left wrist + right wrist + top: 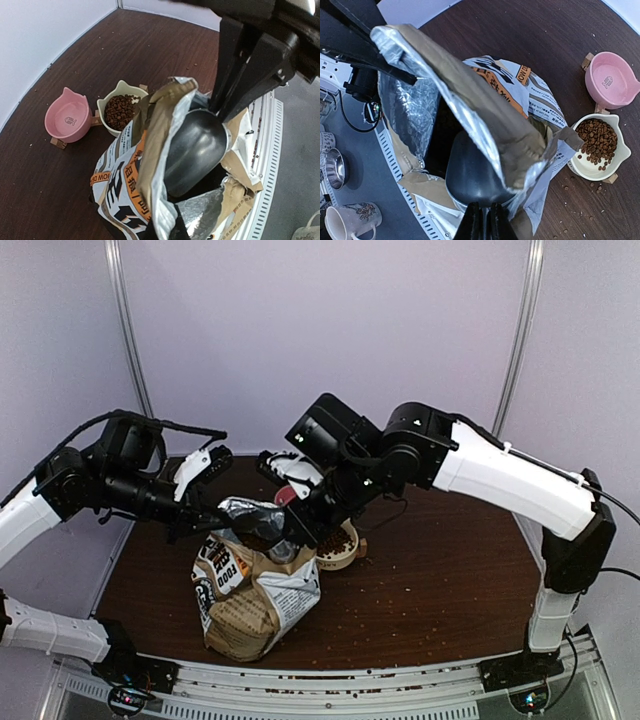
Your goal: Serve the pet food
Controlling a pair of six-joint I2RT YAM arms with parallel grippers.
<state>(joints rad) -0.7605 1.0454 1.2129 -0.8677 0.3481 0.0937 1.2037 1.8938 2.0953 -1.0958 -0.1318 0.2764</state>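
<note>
The pet food (pixel 594 140) shows as brown kibble heaped in a cream cat-shaped bowl (pixel 580 167) to the right of the printed bag (pixel 540 105). My right gripper (pixel 484 212) is shut on the handle of a dark grey scoop (pixel 472 172), whose bowl sits inside the bag's open mouth. At the bag's near rim, my left gripper (pixel 167 222) is shut on the foil-lined edge (pixel 160 150) and holds it up. From above, the bag (pixel 250 595) stands at the table's front with both grippers over its top. The bag's inside is dark, so no kibble shows there.
An empty pink cat bowl (pixel 67 120) stands beside the cream bowl (pixel 106 106). Loose pellets (pixel 420 605) are scattered over the brown table. A slotted rail (pixel 330 680) runs along the front edge. A mug (pixel 350 222) and a metal bowl (pixel 332 167) lie below the table.
</note>
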